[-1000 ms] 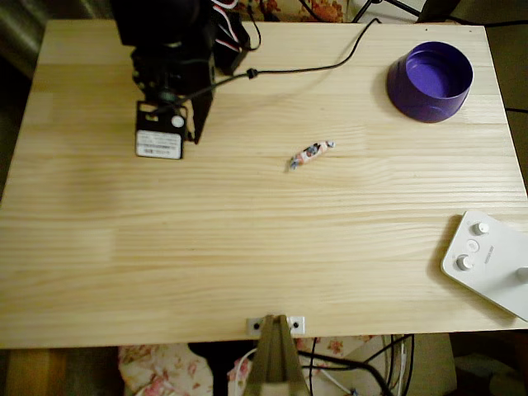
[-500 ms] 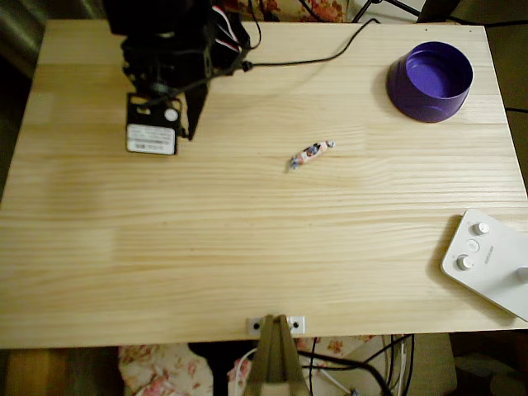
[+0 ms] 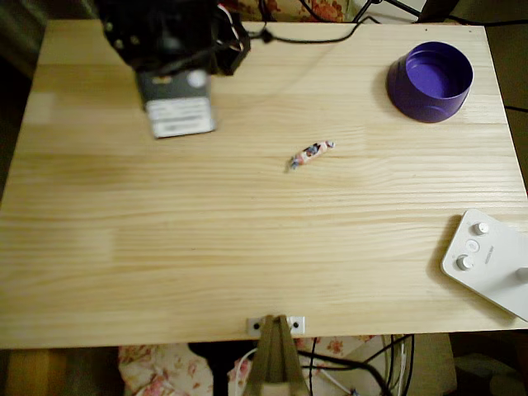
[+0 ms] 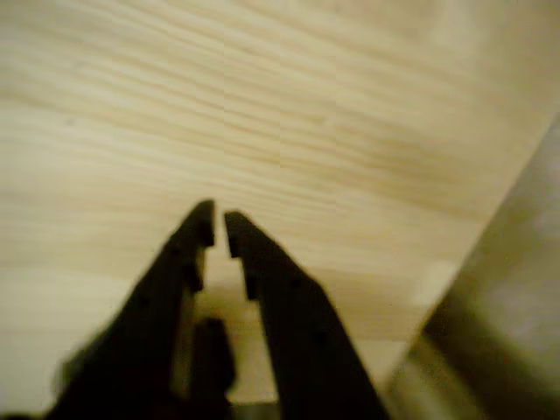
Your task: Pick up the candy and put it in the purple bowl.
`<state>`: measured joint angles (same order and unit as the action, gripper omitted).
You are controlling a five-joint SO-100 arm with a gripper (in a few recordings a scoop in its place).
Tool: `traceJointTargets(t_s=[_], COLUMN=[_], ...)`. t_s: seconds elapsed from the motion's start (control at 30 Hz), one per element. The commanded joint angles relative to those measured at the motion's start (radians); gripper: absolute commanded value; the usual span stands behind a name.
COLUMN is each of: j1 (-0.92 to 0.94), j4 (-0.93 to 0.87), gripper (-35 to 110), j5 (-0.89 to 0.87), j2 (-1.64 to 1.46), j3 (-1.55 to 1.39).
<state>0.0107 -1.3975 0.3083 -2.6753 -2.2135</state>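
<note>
The black two-finger gripper (image 4: 217, 226) has its jaws drawn almost together, with just a thin slit of pale wood showing between the tips in the wrist view. Nothing is between them and they touch nothing; they hang above bare planks near the table's edge. From overhead, the black arm (image 3: 169, 37) sits bunched at the top left corner of the table, a white-labelled block on it facing up, with a black cable (image 3: 309, 37) trailing off to the right along the far edge.

The small wrapped candy (image 3: 311, 153) lies alone near the middle of the light pine table (image 3: 247, 247), well apart from the arm. Its wrapper is pinkish-white with dark blue marks, twisted at both ends, and it lies at a slant, right end higher in the overhead view.

The round purple plastic bowl (image 3: 430, 81) stands upright in the top right corner, well apart from the sweet. Its sloping outer wall is deep purple, and the inside is a lighter violet.

The tabletop is jointed strips with long horizontal grain. A white flat device with round knobs (image 3: 488, 260) lies at the lower right edge.
</note>
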Motion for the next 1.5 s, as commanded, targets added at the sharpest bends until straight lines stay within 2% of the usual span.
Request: traceJointTargets(t_s=[0.0,0.33,0.87,1.47], j1=[-0.083,-0.258,-0.497,-0.736], j4=[-0.08,-0.133,-0.115,-0.066], gripper=[0,0,0,1], j5=[0.161,0.337,0.472,0.611], j2=[0.069,0.156,0.364,0.486], j3=[0.199,0.325,0.525,0.514])
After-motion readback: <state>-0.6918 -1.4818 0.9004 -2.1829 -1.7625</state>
